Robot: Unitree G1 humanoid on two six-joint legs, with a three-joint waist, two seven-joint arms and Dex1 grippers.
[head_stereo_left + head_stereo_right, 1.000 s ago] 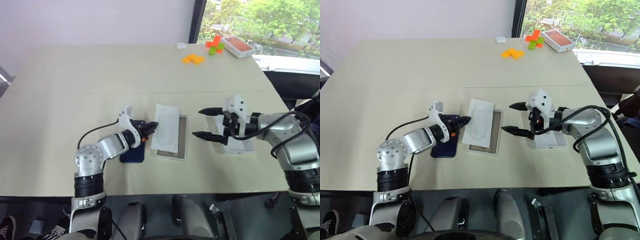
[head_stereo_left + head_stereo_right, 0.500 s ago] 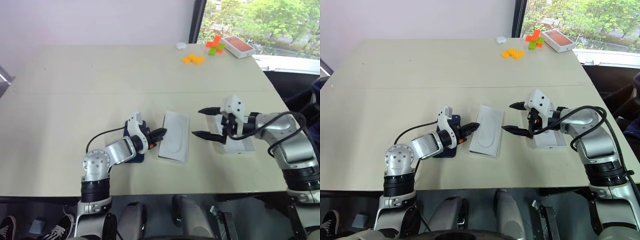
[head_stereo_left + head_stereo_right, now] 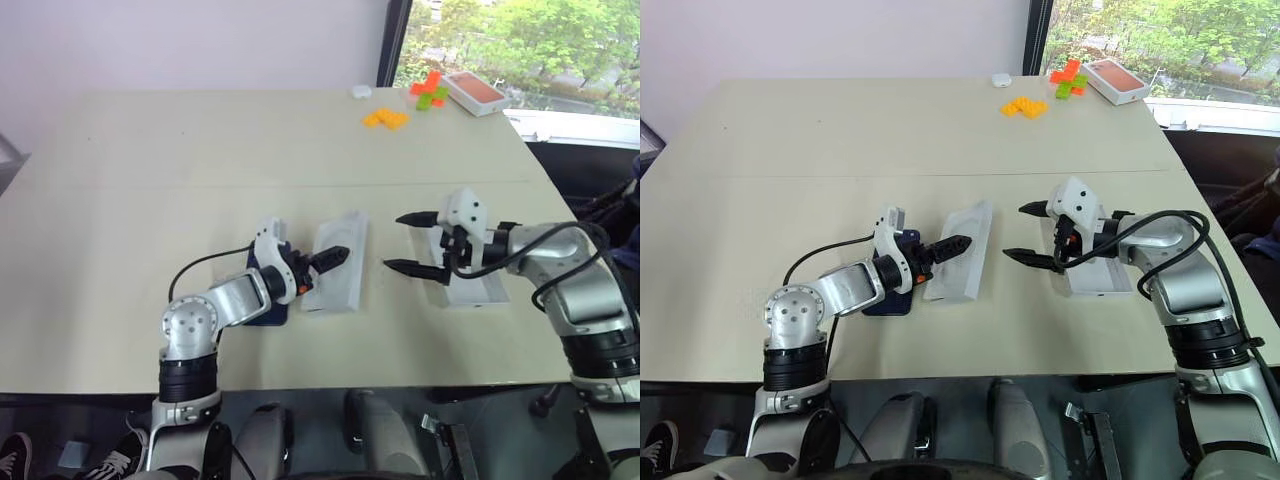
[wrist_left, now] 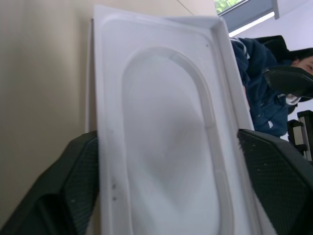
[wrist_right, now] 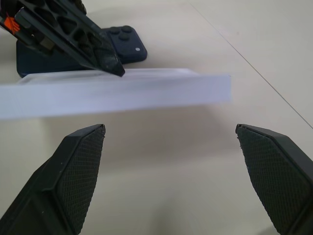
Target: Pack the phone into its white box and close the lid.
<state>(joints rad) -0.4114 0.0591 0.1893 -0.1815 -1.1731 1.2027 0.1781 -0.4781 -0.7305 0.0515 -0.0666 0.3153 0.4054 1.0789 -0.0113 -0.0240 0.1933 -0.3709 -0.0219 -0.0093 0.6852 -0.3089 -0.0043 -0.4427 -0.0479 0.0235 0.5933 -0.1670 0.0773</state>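
A flat white insert (image 4: 166, 122) with an oval imprint lies at the table's middle. It covers the white box, whose pale side wall (image 5: 146, 93) shows beneath it. My left gripper (image 3: 330, 262) is open, its fingers wide apart on either side of the insert's near end. Whether they touch it I cannot tell. The dark navy phone (image 5: 128, 46) lies flat under my left wrist, left of the insert. Just right of the insert hovers my right gripper (image 3: 393, 241), open and empty. The white lid (image 3: 478, 290) rests on the table under my right wrist.
At the far right corner sit an orange-topped box (image 3: 475, 92), green and orange blocks (image 3: 430, 90) and a yellow-orange pile (image 3: 386, 118). A small white object (image 3: 361, 91) lies near them. A person in dark blue (image 4: 259, 83) is beyond the table's right side.
My left gripper was shut against the insert's edge and has now opened wide. The insert has slid over the tan inside of the box, hiding it. My right arm has stayed put.
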